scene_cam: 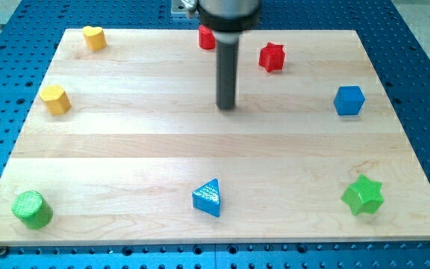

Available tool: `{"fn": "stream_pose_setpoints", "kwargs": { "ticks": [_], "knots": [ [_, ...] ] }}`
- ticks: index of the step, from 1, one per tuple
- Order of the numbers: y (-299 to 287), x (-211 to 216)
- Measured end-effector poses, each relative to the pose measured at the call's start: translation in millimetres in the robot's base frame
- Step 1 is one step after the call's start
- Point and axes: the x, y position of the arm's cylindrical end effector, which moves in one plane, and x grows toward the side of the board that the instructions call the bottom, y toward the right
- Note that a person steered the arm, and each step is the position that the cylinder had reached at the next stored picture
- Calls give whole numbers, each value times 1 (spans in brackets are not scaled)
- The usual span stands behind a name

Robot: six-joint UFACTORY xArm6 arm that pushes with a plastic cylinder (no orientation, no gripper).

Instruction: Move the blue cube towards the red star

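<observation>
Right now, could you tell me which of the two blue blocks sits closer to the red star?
The blue cube, at the view's right edge, just right of and below the red star. The blue triangle lies far off near the bottom edge.

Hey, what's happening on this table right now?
A robot arm with a dark rod is meant to push the blue cube towards the red star. My tip rests on the wooden board, touching no block. The cube sits off to the view's right of the tip, apart from it, and the star is up and to the right of the tip. The push has not started yet.
</observation>
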Motion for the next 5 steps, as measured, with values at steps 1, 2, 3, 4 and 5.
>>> {"fn": "stream_pose_setpoints", "kwargs": {
  "ticks": [1, 2, 3, 4, 5],
  "knots": [
    [121, 76],
    [249, 45],
    [262, -39],
    [188, -60],
    [158, -60]
  ]
}}
